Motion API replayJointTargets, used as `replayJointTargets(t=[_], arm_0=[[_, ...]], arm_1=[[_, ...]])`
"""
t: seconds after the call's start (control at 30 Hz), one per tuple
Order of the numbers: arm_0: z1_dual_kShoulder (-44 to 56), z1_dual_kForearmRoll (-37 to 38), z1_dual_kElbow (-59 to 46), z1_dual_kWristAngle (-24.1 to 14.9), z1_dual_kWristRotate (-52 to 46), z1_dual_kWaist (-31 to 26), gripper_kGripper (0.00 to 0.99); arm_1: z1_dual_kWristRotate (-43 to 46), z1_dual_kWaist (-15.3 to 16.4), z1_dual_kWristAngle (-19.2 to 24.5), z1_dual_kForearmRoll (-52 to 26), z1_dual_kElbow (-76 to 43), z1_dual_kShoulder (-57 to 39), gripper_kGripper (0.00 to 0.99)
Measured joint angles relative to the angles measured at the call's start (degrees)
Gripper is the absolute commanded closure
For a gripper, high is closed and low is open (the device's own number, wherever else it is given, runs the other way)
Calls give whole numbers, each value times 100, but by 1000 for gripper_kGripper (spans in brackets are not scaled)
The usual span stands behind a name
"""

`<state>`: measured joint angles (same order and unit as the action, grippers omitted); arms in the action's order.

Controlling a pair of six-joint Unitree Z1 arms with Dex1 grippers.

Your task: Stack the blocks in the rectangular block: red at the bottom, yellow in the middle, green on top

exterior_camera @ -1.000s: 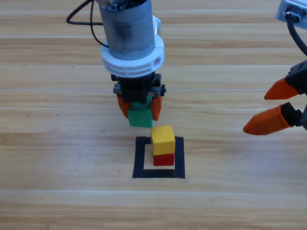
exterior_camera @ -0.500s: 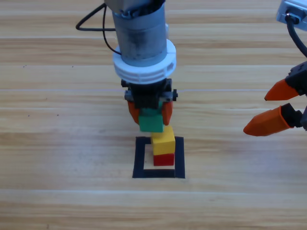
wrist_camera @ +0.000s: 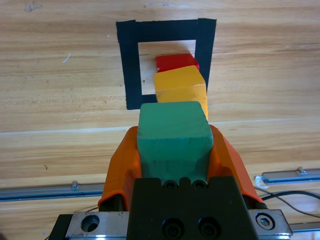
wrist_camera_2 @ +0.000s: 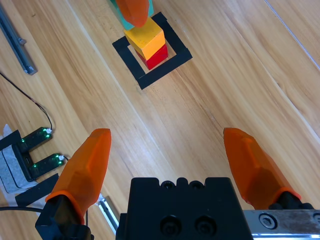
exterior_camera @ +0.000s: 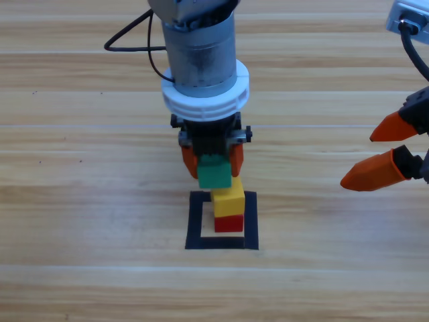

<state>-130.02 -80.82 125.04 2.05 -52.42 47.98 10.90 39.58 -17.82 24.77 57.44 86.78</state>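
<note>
High view: left hand (exterior_camera: 213, 161) upright, gripping green cube (exterior_camera: 214, 173) above yellow cube (exterior_camera: 228, 198).

We see a smooth wooden table (exterior_camera: 80, 201) (light grain), matt green cube (wrist_camera: 172, 132), black tape outline (wrist_camera: 130, 65).

You have 2 cubes stacked inside the rectangular block (exterior_camera: 222, 221): the yellow cube (exterior_camera: 228, 198) sits on the red cube (exterior_camera: 229, 223), toward the outline's right half. The green cube (exterior_camera: 214, 172) is clamped in the left gripper (exterior_camera: 212, 163), above the table and just behind and slightly left of the stack; in your high view it overlaps the upper cube's far edge. Whether the 2 touch, you cannot tell. Your right gripper (exterior_camera: 379, 149) waits well apart at the right edge, jaws spread, holding nothing.
</note>
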Motion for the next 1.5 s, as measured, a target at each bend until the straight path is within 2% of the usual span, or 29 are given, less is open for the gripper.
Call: replayJointTargets(t=[0.5, 1.5], arm_0=[[-193, 0, 261, -8, 0, 219, 864], [-305, 0, 263, -119, 86, 226, 867]], arm_1=[[0, 0, 0, 0, 0, 0, 0], [1, 0, 0, 0, 0, 0, 0]])
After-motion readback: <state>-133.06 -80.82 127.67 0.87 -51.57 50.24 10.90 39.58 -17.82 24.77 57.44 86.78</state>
